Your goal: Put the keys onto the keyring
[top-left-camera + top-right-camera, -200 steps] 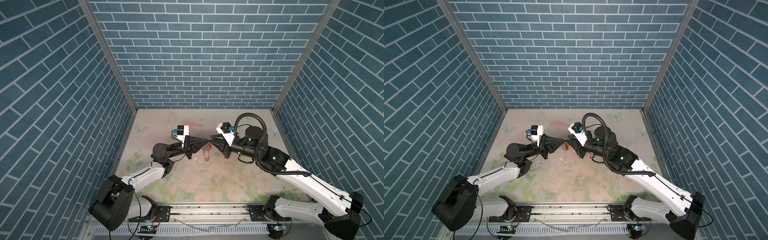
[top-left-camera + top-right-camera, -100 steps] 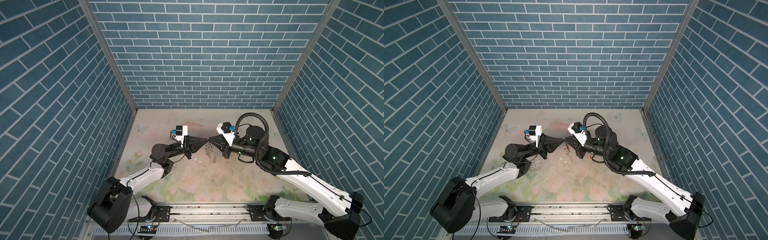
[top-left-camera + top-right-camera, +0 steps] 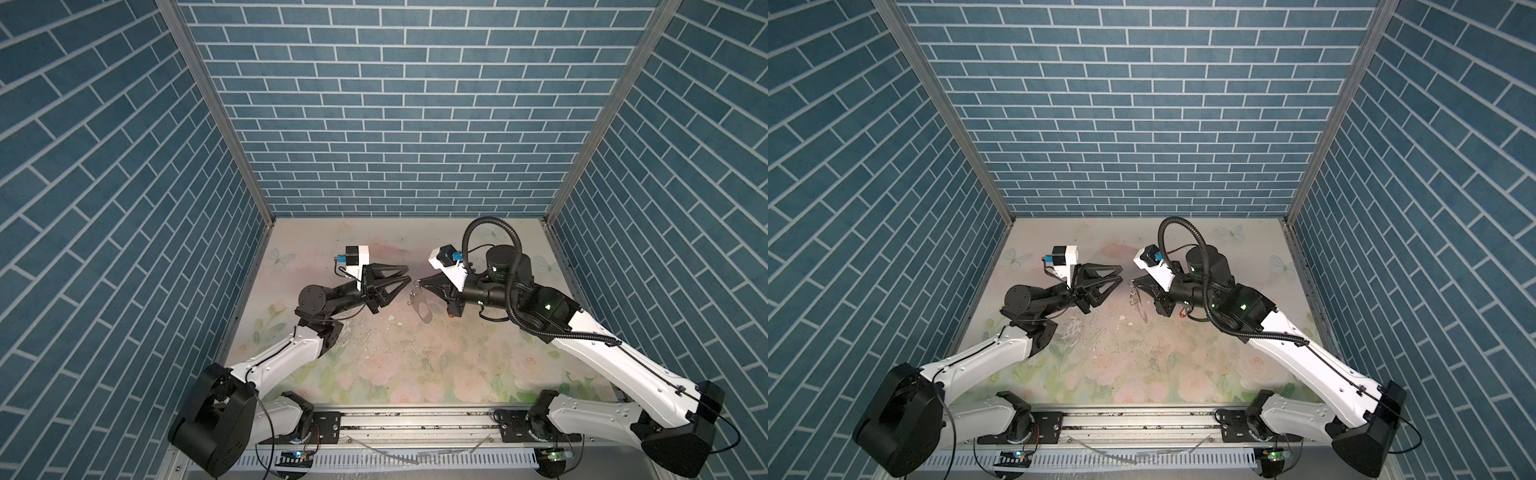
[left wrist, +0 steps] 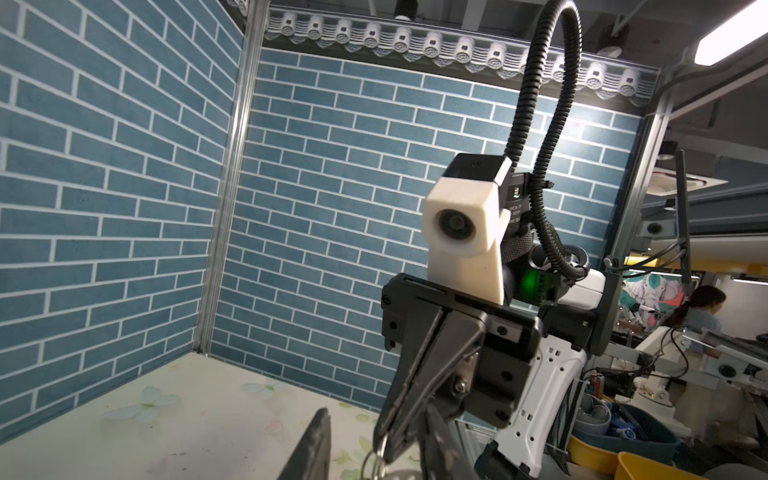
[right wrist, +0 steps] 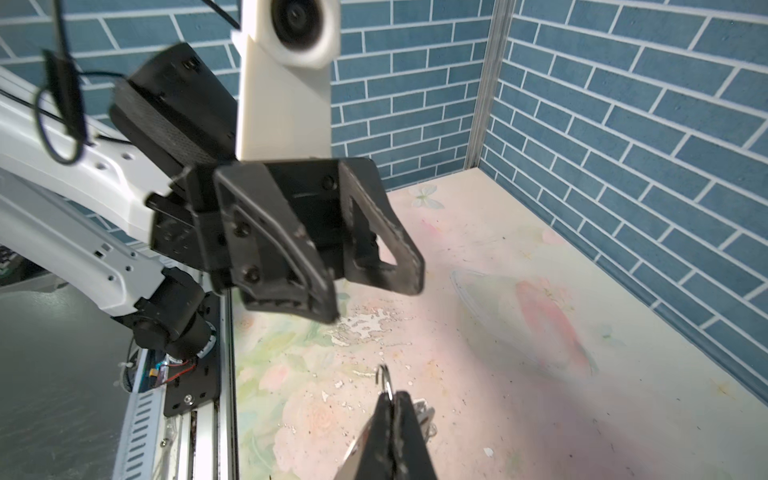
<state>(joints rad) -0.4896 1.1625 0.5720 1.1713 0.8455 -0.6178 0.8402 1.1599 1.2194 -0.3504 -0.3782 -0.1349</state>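
My right gripper (image 3: 417, 284) is shut on a small silver ring (image 5: 384, 379) above the table's middle. In both top views the keyring (image 3: 424, 311), a dark oval loop, hangs under that ring together with small silver pieces (image 3: 413, 296). My left gripper (image 3: 409, 273) stands open and empty, its tips just left of the right gripper's tip. In the left wrist view the ring (image 4: 380, 453) shows between my spread left fingers (image 4: 312, 449). An orange-red bit (image 3: 451, 314) peeks out under the right wrist; I cannot tell whether it is a tag of the keys.
The floral table (image 3: 415, 365) is flecked with white chips. Blue brick walls (image 3: 395, 124) close it in on three sides. A metal rail (image 3: 415, 419) with both arm bases runs along the front edge.
The left gripper has opened and let go. The right gripper has shut on the silver ring. The red tag seen between the two grippers a second ago no longer shows there.
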